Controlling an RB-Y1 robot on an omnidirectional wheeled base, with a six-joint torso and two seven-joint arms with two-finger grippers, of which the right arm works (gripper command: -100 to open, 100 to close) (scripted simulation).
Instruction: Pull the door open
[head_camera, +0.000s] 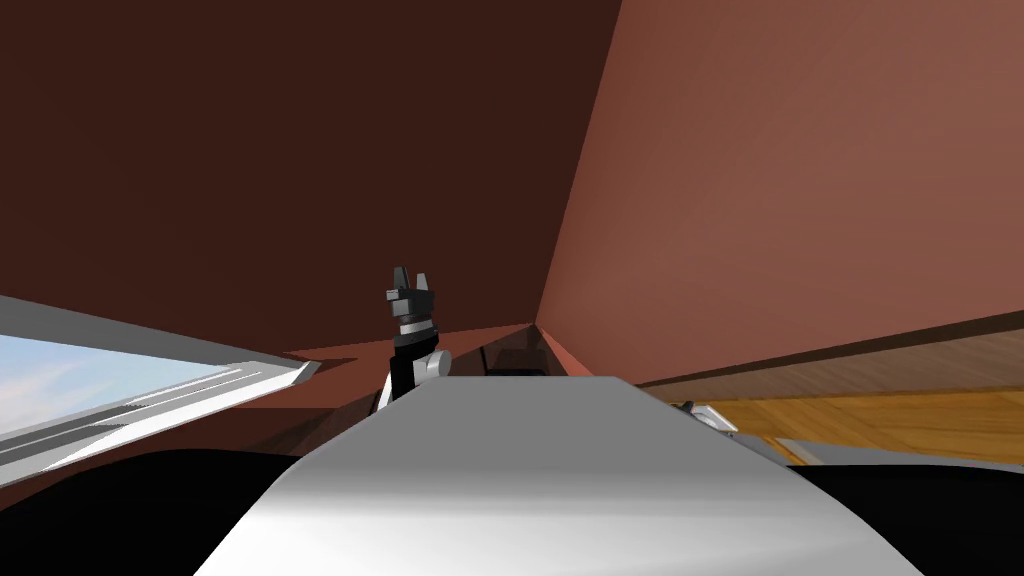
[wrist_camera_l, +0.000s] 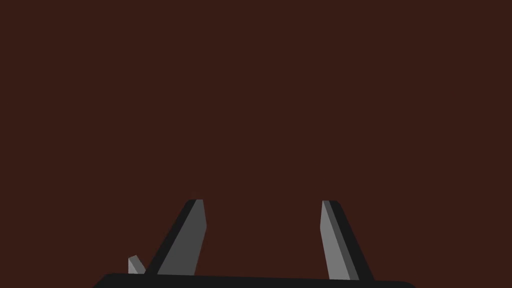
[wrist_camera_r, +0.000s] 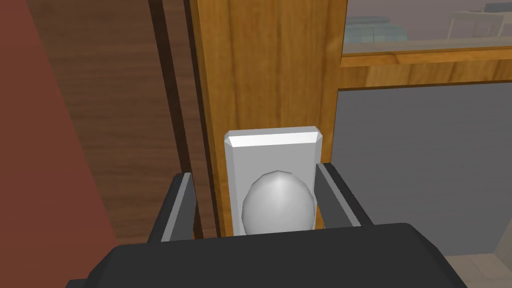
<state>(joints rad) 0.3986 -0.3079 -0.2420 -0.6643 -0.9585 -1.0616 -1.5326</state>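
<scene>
The door (wrist_camera_r: 270, 75) is orange-brown wood with grey glass panes (wrist_camera_r: 425, 160), set in a darker wood frame (wrist_camera_r: 125, 125). A grey round knob (wrist_camera_r: 278, 202) sits on a pale grey plate (wrist_camera_r: 272, 150) at the door's edge. My right gripper (wrist_camera_r: 255, 195) is open with the knob between its fingers; one finger (wrist_camera_r: 327, 195) is close against the knob, the other (wrist_camera_r: 182, 205) stands apart over the frame. In the head view the door (head_camera: 900, 405) runs low on the right. My left gripper (head_camera: 411, 285) is raised ahead of my chest, open (wrist_camera_l: 262, 215), facing a dark brown ceiling (wrist_camera_l: 250, 100).
A reddish-brown wall (head_camera: 800, 180) meets the dark brown ceiling (head_camera: 280, 150) in a corner ahead. A window (head_camera: 90, 385) with a grey frame lies low on the left. Through the door's upper pane, pale furniture (wrist_camera_r: 375, 27) shows beyond.
</scene>
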